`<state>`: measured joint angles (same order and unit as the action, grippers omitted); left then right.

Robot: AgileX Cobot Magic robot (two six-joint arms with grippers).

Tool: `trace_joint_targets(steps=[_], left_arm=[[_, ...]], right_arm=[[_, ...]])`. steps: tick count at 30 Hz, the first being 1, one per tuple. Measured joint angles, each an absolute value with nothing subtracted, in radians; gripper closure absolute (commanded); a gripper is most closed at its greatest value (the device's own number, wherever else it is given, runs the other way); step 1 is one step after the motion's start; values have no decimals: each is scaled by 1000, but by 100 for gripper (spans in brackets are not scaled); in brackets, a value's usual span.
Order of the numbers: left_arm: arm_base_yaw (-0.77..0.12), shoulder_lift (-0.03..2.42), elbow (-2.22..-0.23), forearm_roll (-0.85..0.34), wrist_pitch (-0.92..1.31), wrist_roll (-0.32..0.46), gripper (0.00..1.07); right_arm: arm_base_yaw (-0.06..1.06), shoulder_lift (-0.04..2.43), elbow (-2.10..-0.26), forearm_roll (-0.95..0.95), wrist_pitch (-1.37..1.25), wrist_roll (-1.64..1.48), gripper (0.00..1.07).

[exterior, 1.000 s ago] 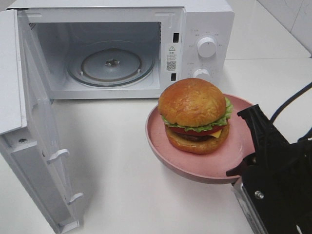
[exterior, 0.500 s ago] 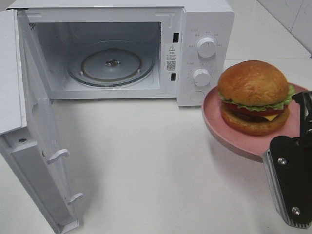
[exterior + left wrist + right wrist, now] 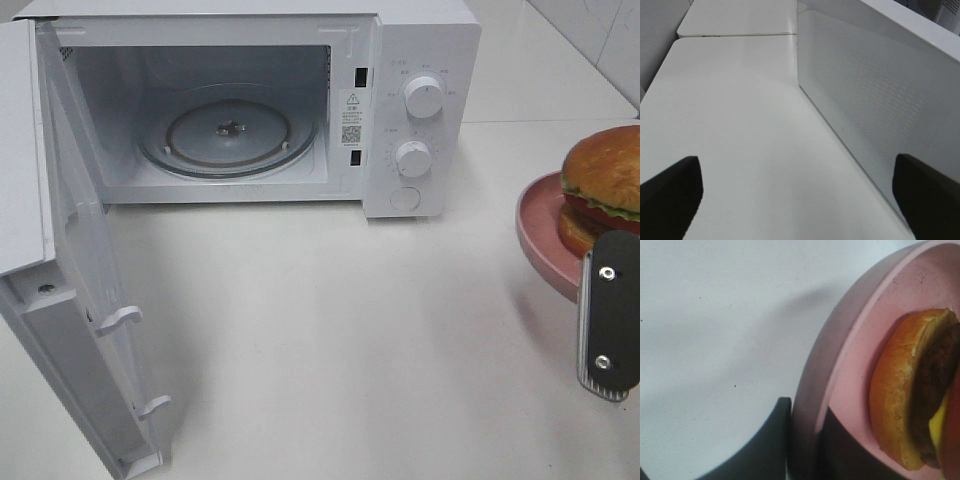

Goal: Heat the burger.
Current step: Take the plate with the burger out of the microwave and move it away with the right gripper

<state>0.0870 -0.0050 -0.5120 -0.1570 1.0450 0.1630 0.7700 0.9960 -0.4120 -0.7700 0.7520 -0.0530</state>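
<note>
Right tool (image 3: 802, 440) clamps the pink plate (image 3: 545, 240) rim, so you carry the burger (image 3: 605, 185) level, far right of the open microwave (image 3: 250, 100). Left tool (image 3: 795, 192) is released, idle beside the door (image 3: 875, 110).

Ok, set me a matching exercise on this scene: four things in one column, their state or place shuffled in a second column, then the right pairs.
Things:
1. burger
2. microwave door
3. right hand
4. glass turntable

States or places:
A. swung wide open
B. bare, inside the oven cavity
C. sitting on the pink plate
D. clamped on the plate's rim

Pairs: 1-C, 2-A, 3-D, 4-B
</note>
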Motion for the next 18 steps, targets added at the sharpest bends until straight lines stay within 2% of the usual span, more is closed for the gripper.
trace_joint_targets(steps=[6,18], left_arm=[[87,-5,-512,-157,1045,163,9],[87,-5,-512,-157,1045,163,9]], right_arm=[[770,994,-412,-835,840,253,107],[770,1059,-412,-889,912,532,107]])
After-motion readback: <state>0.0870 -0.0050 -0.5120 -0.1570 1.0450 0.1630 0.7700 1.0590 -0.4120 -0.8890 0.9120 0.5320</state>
